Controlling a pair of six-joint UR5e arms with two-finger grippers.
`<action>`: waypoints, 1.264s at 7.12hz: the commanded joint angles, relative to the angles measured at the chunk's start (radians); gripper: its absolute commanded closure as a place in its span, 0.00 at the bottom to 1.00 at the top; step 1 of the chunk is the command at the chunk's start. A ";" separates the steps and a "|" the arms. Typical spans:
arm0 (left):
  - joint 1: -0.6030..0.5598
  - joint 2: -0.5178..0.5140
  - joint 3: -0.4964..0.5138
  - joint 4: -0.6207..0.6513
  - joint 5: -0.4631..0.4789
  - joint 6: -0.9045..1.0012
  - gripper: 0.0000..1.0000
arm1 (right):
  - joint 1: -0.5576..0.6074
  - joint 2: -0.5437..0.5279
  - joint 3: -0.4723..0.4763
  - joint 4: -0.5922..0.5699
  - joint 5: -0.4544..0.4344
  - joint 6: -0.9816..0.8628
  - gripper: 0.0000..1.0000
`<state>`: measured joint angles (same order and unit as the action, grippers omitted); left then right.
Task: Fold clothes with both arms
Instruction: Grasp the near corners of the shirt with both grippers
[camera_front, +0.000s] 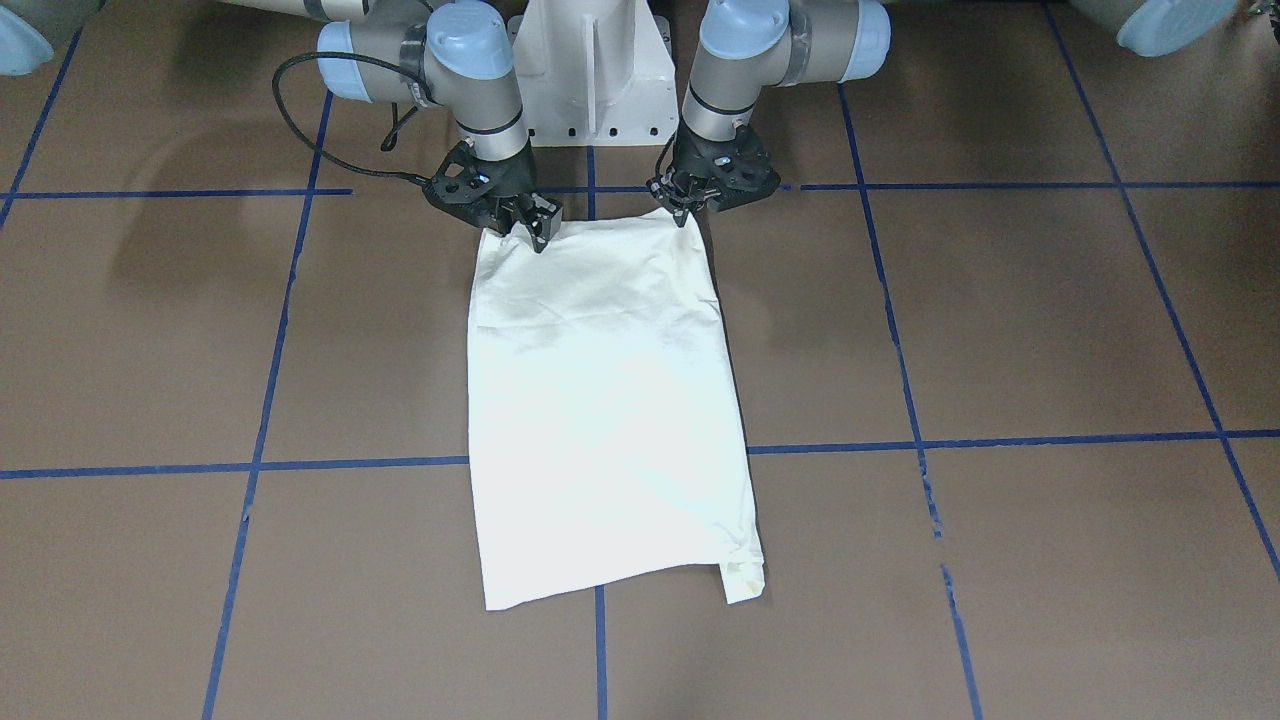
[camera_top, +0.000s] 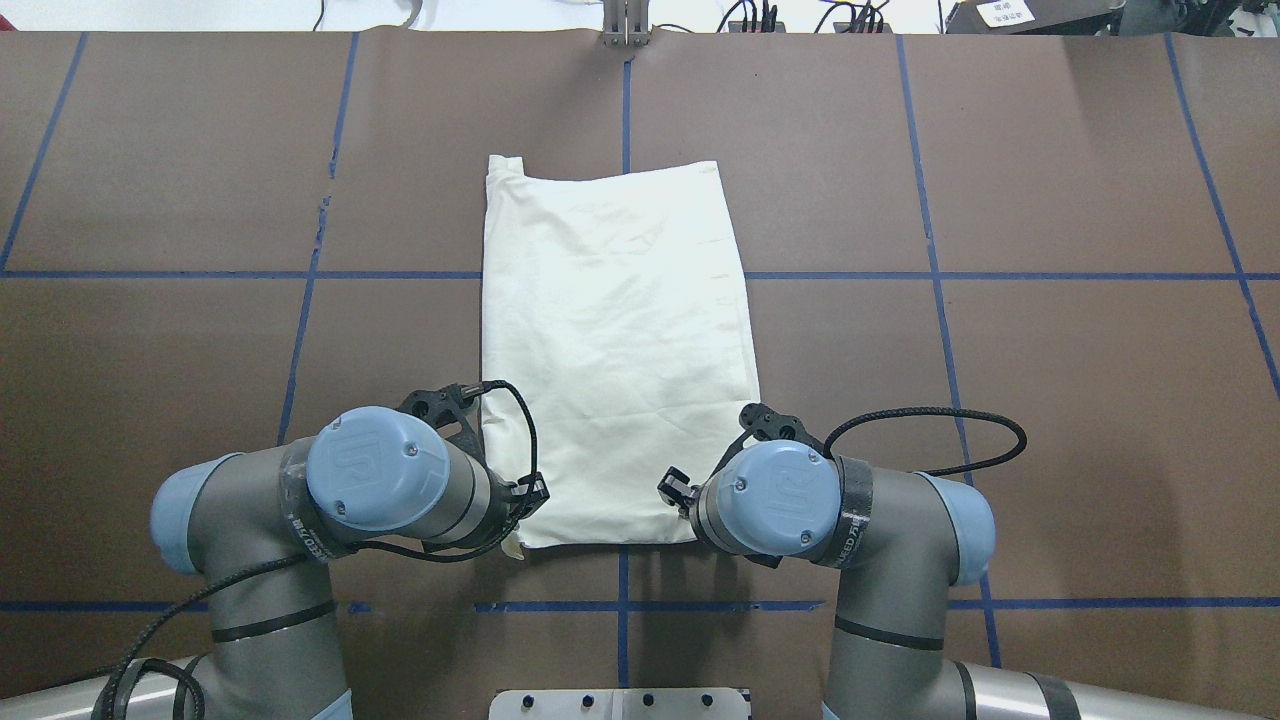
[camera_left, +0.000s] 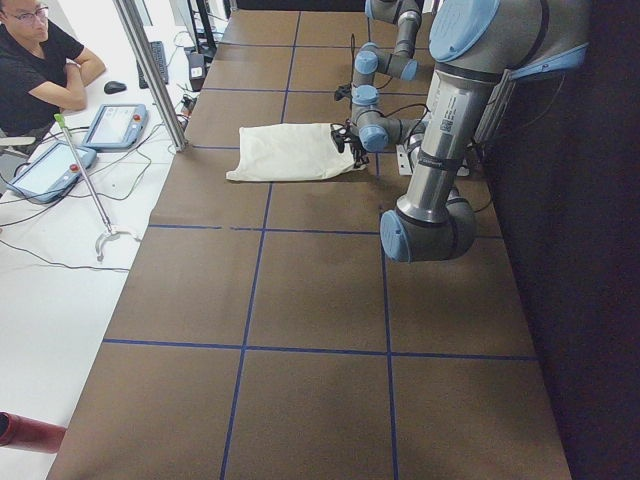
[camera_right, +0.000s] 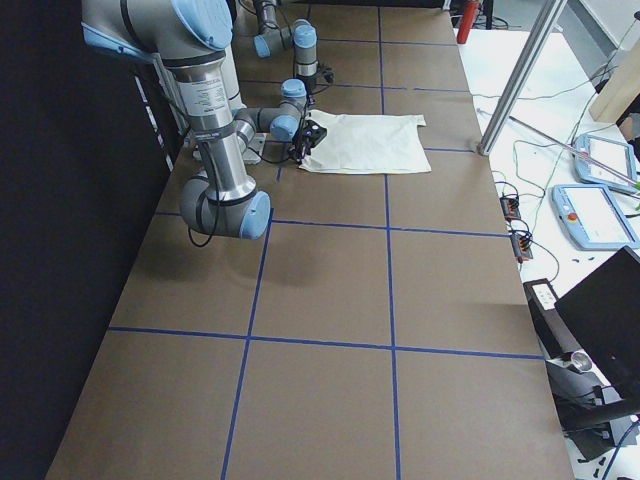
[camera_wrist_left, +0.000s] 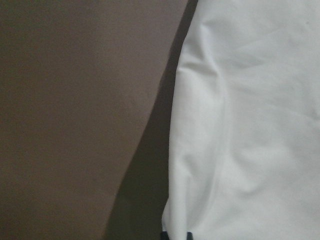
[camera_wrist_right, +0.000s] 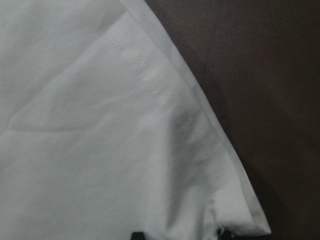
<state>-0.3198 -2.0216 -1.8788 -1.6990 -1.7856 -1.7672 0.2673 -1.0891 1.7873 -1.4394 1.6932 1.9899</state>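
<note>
Shirt lies flat on the tabletop.
Left end effector and right end effector sit at its robot-side corners, possibly clamped; cannot tell.

Shirt on table, left pincer and right pincer seemingly touching its robot-side corners

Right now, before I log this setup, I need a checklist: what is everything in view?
shirt: one, cream-white, folded rectangle, table centre
table: one, brown, blue tape grid
tablets: two, grey-blue, white side desk
person: one, black top, seated at that desk
pedestal: one, white, between the arms
arms: two, grey with light blue caps, left arm and right arm
grippers: two, black, left gripper and right gripper at the shirt's near corners
</note>
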 joint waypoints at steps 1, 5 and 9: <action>0.001 -0.002 0.006 -0.002 0.000 0.000 1.00 | 0.003 0.006 -0.002 -0.009 0.002 -0.005 1.00; 0.001 -0.002 0.006 -0.002 -0.002 0.000 1.00 | 0.024 0.028 -0.003 -0.013 0.006 -0.011 1.00; -0.007 -0.002 -0.006 -0.002 0.000 0.002 1.00 | 0.030 0.032 0.010 -0.012 0.008 -0.011 1.00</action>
<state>-0.3219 -2.0233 -1.8769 -1.7012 -1.7856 -1.7668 0.2960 -1.0558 1.7881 -1.4513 1.7011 1.9789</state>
